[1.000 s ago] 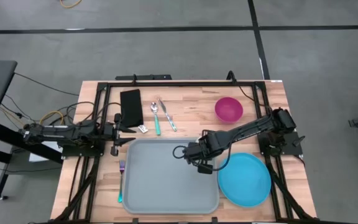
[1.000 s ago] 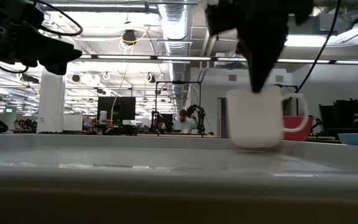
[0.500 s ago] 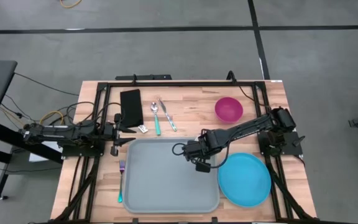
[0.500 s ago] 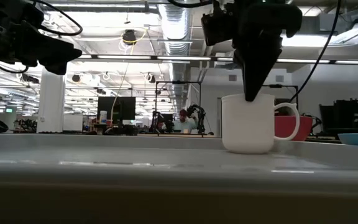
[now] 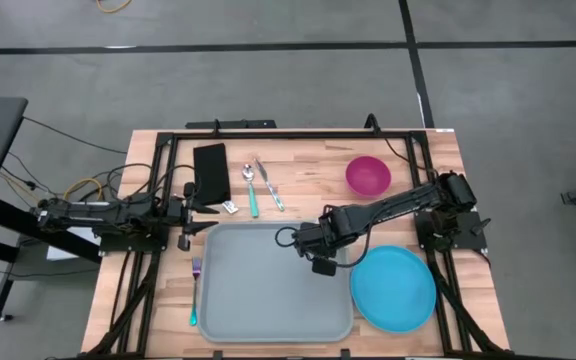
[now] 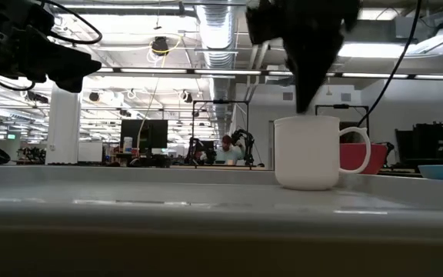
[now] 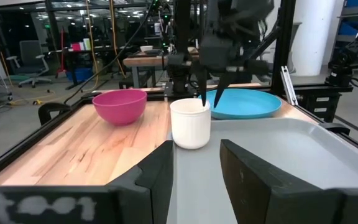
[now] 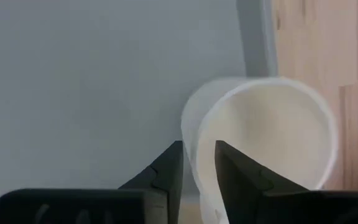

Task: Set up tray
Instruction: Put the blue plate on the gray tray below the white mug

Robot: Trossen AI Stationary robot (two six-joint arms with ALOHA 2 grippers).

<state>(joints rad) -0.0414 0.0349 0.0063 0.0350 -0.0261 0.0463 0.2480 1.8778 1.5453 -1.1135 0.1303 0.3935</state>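
I judge the mug step nearly done: the tray (image 5: 273, 282) lies on the tabletop (image 5: 308, 165) right under my right pincer (image 5: 312, 254), and the white mug (image 6: 307, 151) stands upright on the tray's far right part, directly below the pincer tips. The pincer's fingers straddle the mug's rim, parted and loose, so nothing is clamped. Next I need to lift straight up, clear of the rim, without tipping it. The right arm reaches in low across the tray. The left pincer (image 5: 184, 215), open and empty, waits off the tray's far left corner.
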